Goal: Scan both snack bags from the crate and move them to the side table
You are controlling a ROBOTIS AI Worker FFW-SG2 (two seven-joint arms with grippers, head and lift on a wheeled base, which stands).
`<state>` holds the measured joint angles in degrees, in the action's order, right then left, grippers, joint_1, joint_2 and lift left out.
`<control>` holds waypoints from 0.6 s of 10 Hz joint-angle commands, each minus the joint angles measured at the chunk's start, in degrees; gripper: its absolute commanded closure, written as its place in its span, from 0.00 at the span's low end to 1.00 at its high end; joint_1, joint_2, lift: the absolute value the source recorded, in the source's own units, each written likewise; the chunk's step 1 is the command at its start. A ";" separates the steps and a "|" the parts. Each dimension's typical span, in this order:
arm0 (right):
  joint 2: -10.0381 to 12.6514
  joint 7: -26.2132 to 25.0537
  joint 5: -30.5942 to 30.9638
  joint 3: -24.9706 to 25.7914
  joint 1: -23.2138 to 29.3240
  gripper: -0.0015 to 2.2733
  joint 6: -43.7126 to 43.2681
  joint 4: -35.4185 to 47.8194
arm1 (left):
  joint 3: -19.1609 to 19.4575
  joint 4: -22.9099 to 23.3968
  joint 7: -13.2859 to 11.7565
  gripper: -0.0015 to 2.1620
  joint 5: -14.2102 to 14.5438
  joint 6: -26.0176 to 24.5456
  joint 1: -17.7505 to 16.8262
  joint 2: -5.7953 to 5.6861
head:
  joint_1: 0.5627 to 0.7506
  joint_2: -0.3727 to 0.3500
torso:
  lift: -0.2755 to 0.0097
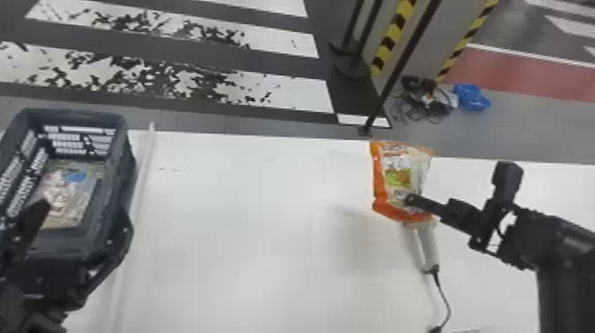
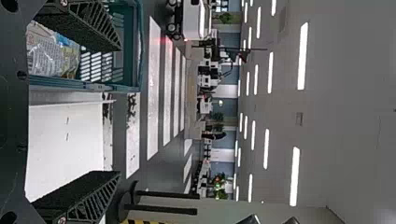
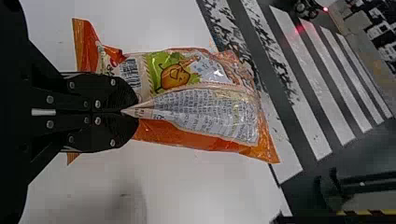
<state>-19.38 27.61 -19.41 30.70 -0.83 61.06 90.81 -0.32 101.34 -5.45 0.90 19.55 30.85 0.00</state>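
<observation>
My right gripper (image 1: 411,200) holds the orange snack bag (image 1: 398,175) over the right part of the white table, above the head end of a white hand scanner (image 1: 428,250), whose head is hidden. In the right wrist view the gripper (image 3: 136,112) is shut on a pinched fold of the orange snack bag (image 3: 205,114), its printed back and barcode showing. At the left, my left gripper (image 1: 85,212) stands open at the crate's near end; in its wrist view the gripper (image 2: 117,111) has nothing between its fingers. The other snack bag (image 1: 66,195) lies inside the crate (image 1: 126,177).
The white table (image 1: 248,221) spans the front, with a pale raised strip (image 1: 141,177) beside the crate. A black cable (image 1: 445,301) runs from the scanner toward the front edge. Beyond the table stand dark posts (image 1: 394,75), with tangled cables (image 1: 427,99) on the floor.
</observation>
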 commanded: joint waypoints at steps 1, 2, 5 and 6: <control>-2.77 -2.82 -0.55 2.70 -3.39 0.98 -1.51 -3.18 | -0.12 0.00 0.00 0.02 -0.47 -0.35 0.00 0.15 | 0.70 0.09 | 0.86; -4.88 -6.07 -0.55 3.14 -5.68 0.98 -4.14 -6.78 | -0.21 0.00 0.00 0.02 -0.55 -0.35 0.00 0.15 | 0.70 0.03 | 0.86; -8.92 -17.24 0.69 2.35 -11.21 0.98 -19.26 -20.67 | -0.21 0.00 0.00 0.02 -0.64 -0.35 0.00 0.15 | 0.70 0.03 | 0.86; -9.71 -20.14 1.12 1.82 -12.09 0.98 -23.83 -24.36 | -0.12 -0.17 0.00 0.02 -0.64 -0.35 0.00 0.15 | 0.70 0.03 | 0.86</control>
<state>-28.60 7.59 -18.47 32.81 -12.34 39.77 68.62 -0.51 101.25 -5.45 0.26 19.20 30.85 0.00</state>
